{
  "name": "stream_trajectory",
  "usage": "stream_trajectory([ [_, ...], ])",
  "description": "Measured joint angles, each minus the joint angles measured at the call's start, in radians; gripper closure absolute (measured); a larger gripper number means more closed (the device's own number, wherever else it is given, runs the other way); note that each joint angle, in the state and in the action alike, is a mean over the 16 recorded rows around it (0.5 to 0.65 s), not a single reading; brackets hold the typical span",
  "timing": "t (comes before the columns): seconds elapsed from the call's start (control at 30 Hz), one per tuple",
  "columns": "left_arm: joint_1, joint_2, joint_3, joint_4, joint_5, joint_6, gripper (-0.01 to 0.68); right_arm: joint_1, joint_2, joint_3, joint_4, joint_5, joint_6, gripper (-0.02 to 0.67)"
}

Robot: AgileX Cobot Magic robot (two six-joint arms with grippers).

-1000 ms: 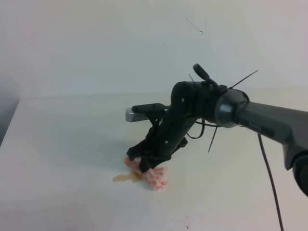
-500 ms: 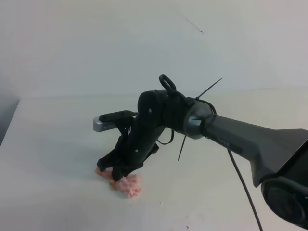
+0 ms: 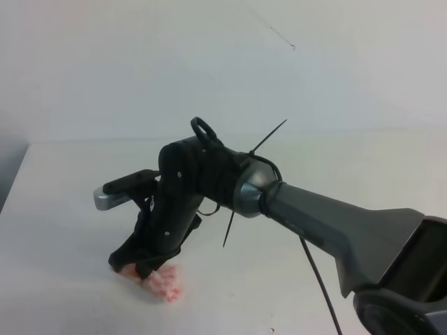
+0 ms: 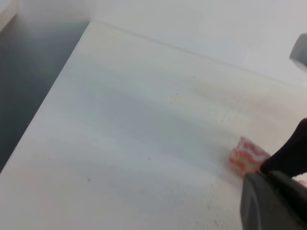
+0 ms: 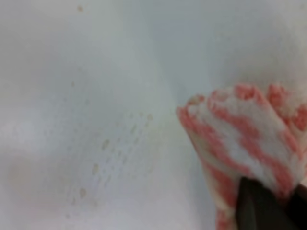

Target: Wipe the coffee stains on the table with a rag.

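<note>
My right gripper (image 3: 143,269) reaches across to the left of the white table (image 3: 63,209). It is shut on the pink-and-white rag (image 3: 166,287) and presses it onto the tabletop. In the right wrist view the rag (image 5: 240,139) fills the right side, with my dark fingertips (image 5: 256,208) on it. Left of it, only faint tan specks of the coffee stains (image 5: 103,160) show. No tan splotch shows in the exterior high view. In the left wrist view the rag (image 4: 246,158) pokes out beside the dark right gripper (image 4: 276,191). My left gripper's fingertips show at the bottom right of that view.
The table's left edge (image 4: 53,91) drops off to a dark floor. A pale wall (image 3: 209,63) stands behind the table. A thin black cable (image 3: 318,279) hangs under the right arm. Black zip-tie ends stick out from its wrist.
My right gripper has swept the rag to the left over the tan splotch. The splotch showed beside the rag one second ago and no longer shows in the exterior high view.
</note>
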Motion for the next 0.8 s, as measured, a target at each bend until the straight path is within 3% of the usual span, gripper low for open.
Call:
stream_trajectory([
  [0.2, 0.0, 0.002, 0.0, 0.0, 0.0, 0.0, 0.674, -0.014, 0.016, -0.004, -0.062, 0.036, 0.025, 0.602],
  [0.53, 0.0, 0.002, 0.0, 0.0, 0.0, 0.0, 0.674, -0.132, -0.004, 0.006, -0.15, 0.126, 0.047, 0.603],
  [0.8, 0.0, 0.002, 0.0, 0.0, 0.0, 0.0, 0.674, -0.184, -0.127, 0.133, -0.207, 0.111, 0.041, 0.603],
])
